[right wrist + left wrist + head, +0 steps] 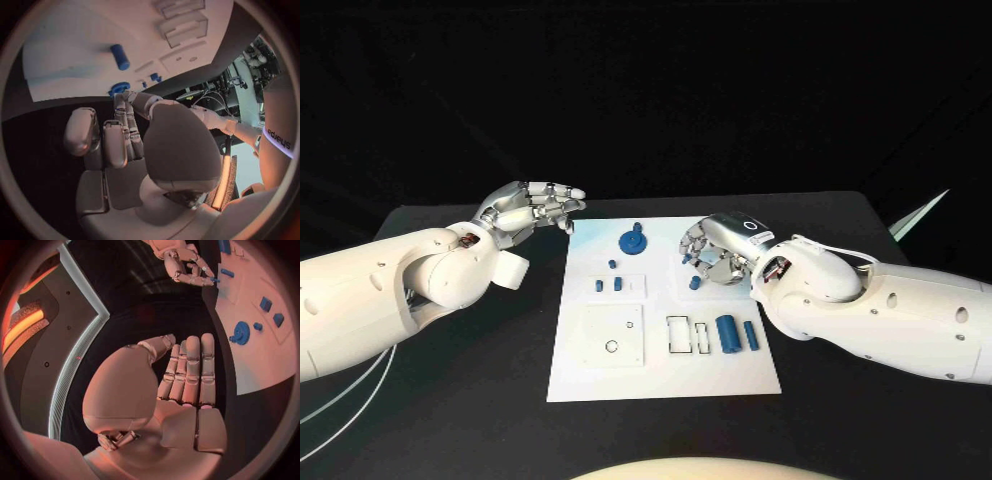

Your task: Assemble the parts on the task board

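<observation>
Black surface (473, 400) under the white task board (661, 375), blue parts scattered on it — the gear (633, 241) at the far edge. Our left hand (531, 210) hovers off-board, fingers curled, empty; our right hand (718, 252) pinches a small blue part (695, 284) — we should lower it squarely.

right hand (715, 255) covers part of task board (661, 380) at its 2 o'clock edge; whether it pinches a part: cannot tell. small parts (607, 285) too tiny to identify.
</observation>
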Robot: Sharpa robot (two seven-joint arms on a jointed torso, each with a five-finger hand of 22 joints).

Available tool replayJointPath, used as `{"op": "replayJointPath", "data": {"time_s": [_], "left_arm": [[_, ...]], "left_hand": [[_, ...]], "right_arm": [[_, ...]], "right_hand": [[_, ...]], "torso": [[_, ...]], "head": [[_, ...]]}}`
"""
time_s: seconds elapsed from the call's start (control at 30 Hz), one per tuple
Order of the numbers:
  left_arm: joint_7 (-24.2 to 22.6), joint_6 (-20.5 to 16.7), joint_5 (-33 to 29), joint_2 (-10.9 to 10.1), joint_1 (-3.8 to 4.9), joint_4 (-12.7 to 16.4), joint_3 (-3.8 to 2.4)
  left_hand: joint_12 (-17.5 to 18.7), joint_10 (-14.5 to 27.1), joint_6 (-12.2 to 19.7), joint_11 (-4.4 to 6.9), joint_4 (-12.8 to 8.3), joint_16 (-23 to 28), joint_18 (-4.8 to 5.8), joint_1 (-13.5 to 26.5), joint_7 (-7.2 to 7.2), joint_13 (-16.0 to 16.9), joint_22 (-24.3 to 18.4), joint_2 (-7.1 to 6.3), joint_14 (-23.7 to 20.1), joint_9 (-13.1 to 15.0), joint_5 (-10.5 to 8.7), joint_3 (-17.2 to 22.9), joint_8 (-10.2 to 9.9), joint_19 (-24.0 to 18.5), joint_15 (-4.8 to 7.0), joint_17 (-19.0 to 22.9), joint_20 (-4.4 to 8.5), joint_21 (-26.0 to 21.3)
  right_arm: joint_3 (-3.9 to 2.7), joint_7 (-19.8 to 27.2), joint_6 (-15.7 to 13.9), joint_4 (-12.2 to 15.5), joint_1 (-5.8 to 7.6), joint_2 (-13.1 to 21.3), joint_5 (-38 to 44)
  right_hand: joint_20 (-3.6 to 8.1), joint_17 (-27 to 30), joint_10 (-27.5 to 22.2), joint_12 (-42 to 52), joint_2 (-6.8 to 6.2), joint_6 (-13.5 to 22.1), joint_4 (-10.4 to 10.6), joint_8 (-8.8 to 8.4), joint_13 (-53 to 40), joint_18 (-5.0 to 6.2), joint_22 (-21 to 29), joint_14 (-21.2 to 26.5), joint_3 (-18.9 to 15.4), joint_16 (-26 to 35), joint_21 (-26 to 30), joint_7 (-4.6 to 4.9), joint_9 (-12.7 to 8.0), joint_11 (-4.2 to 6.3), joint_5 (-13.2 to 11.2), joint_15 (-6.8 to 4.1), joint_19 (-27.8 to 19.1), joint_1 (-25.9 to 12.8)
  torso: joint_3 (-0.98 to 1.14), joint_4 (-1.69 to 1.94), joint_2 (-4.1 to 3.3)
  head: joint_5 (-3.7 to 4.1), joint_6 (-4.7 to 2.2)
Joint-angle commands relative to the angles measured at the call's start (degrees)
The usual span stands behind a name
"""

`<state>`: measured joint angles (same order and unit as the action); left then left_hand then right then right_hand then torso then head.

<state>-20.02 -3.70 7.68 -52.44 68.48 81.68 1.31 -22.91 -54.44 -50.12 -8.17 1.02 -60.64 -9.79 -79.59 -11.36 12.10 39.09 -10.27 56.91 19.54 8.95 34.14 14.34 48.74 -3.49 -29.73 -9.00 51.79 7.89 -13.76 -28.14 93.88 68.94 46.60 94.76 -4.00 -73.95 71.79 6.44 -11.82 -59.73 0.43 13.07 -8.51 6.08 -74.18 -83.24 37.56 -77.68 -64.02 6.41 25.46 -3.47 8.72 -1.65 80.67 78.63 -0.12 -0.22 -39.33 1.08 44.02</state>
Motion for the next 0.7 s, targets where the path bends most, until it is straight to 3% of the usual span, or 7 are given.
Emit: {"op": "replayJointPath", "data": {"time_s": [0.03,0.2,0.37,0.7], "left_arm": [[-0.09,0.18,-0.04,0.28,0.01,0.0,-0.05],[-0.16,0.06,-0.18,0.45,0.0,-0.07,-0.05],[-0.23,-0.17,-0.32,0.64,0.0,-0.07,-0.05],[-0.03,-0.39,-0.44,1.0,0.02,-0.11,-0.04]], "left_hand": [[0.23,0.77,1.03,0.23,-0.33,0.8,-0.75,0.2,-0.29,-0.6,-0.69,0.11,-0.31,-0.23,-0.12,-1.9,1.33,0.59,-0.15,0.68,0.04,-0.68],[0.23,0.77,1.03,0.23,-0.33,0.8,-0.75,0.2,-0.29,-0.6,-0.69,0.11,-0.31,-0.23,-0.12,-1.9,1.33,0.59,-0.15,0.68,0.04,-0.68],[0.23,0.77,1.03,0.23,-0.33,0.8,-0.75,0.2,-0.29,-0.6,-0.69,0.11,-0.31,-0.23,-0.12,-1.9,1.33,0.59,-0.15,0.68,0.04,-0.68],[0.24,0.83,1.05,0.21,-0.34,0.88,-0.75,0.17,-0.31,-0.62,-0.73,0.13,-0.35,-0.24,-0.12,-1.92,1.36,0.58,-0.17,0.72,0.03,-0.73]], "right_arm": [[-0.02,0.26,-0.13,2.08,-0.28,-0.85,-0.17],[0.03,0.39,0.37,3.78,-0.7,-2.61,-0.09],[0.31,0.5,1.35,3.75,-1.52,-4.77,0.24],[0.87,0.54,3.5,1.48,-4.46,-8.5,1.73]], "right_hand": [[0.02,-0.33,2.1,0.59,1.95,-2.29,-1.34,2.17,-1.28,-1.29,-4.01,-3.33,2.28,-0.31,-0.83,0.27,1.62,0.8,0.18,-0.17,1.66,-0.9],[0.02,-0.33,2.1,0.59,1.95,-2.29,-1.34,2.17,-1.28,-1.29,-4.01,-3.33,2.28,-0.31,-0.83,0.27,1.62,0.8,0.18,-0.17,1.66,-0.9],[0.04,-0.29,2.1,0.53,1.97,-2.26,-1.41,2.16,-1.27,-1.29,-4.01,-3.33,2.35,-0.29,-0.8,0.29,1.63,0.79,0.27,-0.17,1.66,-0.94],[0.05,-0.15,2.09,0.45,2.0,-2.22,-1.48,2.14,-1.26,-1.23,-3.88,-3.31,2.42,-0.2,-0.47,0.32,1.64,0.77,0.36,-0.17,1.56,-0.99]], "torso": [[-0.1,0.03,0.0],[-0.17,-0.1,0.04],[-0.25,-0.09,0.01],[-0.23,0.0,-0.11]], "head": [[-0.95,0.23],[-2.57,0.55],[-4.01,0.87],[-5.41,1.8]]}}
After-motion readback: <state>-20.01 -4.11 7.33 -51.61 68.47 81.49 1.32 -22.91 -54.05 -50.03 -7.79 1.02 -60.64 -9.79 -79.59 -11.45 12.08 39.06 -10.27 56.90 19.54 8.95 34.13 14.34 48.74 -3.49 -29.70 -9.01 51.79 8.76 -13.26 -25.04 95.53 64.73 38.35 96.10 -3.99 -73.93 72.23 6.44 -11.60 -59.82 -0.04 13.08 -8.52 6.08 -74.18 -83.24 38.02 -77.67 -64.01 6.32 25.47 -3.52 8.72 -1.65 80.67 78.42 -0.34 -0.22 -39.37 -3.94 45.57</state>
